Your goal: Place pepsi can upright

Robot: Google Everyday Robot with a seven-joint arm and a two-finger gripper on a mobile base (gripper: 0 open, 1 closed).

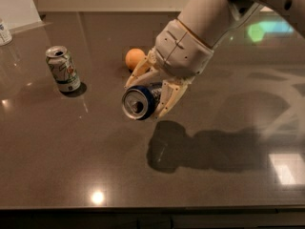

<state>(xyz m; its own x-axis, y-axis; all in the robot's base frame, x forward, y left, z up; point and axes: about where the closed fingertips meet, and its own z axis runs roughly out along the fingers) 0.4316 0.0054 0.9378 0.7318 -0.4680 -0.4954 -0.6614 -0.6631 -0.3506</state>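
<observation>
The pepsi can (139,102) is dark blue with a silver end and lies on its side in the air, its top facing the camera. My gripper (151,93) is shut on the can, one pale finger on each side, and holds it above the dark table (71,151). The white arm reaches in from the upper right. The can's shadow falls on the table below and to the right.
A white and green can (63,69) stands upright at the left. An orange ball-like fruit (135,58) sits behind the gripper. A white object (5,31) is at the far left edge. The table's front edge runs along the bottom.
</observation>
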